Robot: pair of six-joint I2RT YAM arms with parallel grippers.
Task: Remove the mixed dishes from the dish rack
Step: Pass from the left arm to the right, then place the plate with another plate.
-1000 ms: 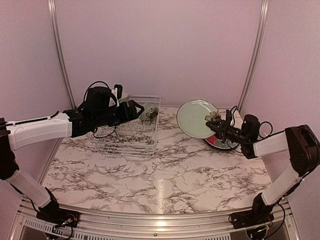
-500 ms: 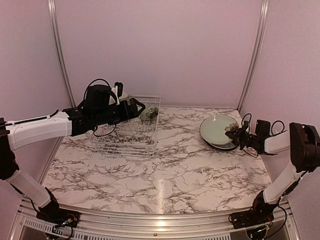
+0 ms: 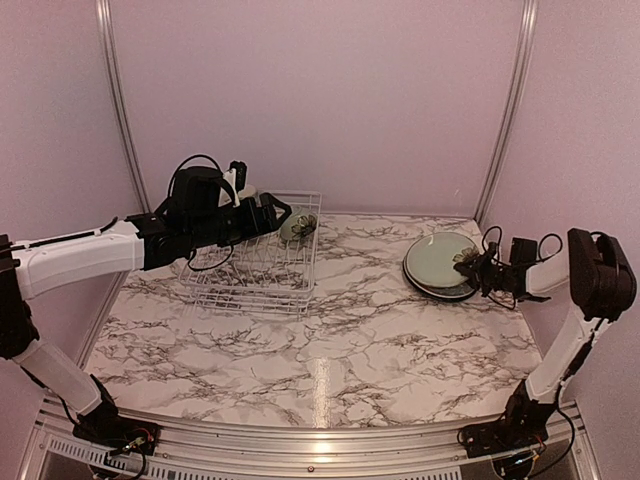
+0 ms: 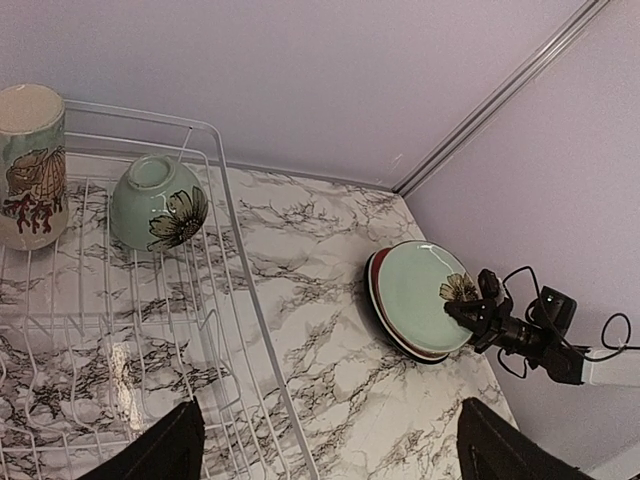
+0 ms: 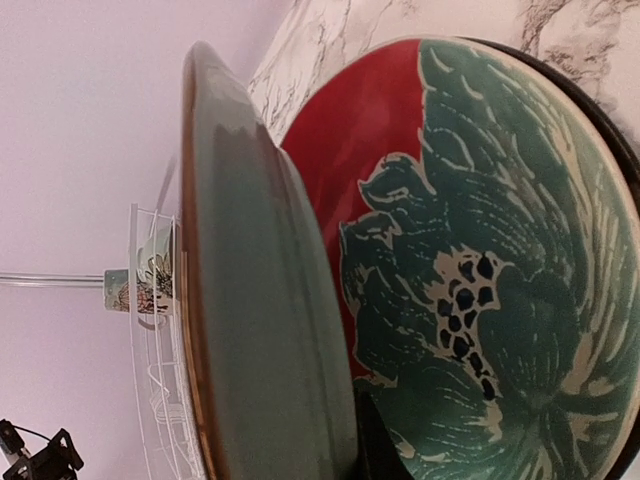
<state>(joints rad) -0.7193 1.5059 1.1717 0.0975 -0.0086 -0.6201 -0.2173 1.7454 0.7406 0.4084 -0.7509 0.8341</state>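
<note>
At the right of the overhead view, the right gripper (image 3: pixel 468 263) pinches the rim of the green plate (image 3: pixel 435 255), held tilted over a red plate (image 5: pixel 345 150) that lies on the table (image 3: pixel 330 340). Released at that slant, the green plate could slide off or chip. At upper left, the left gripper (image 3: pixel 272 216) hangs wide open over the rack (image 3: pixel 250 285), near the bowl (image 4: pixel 158 200) and mug (image 4: pixel 30 165). A careless descent might snag the wire or topple either one.
</note>
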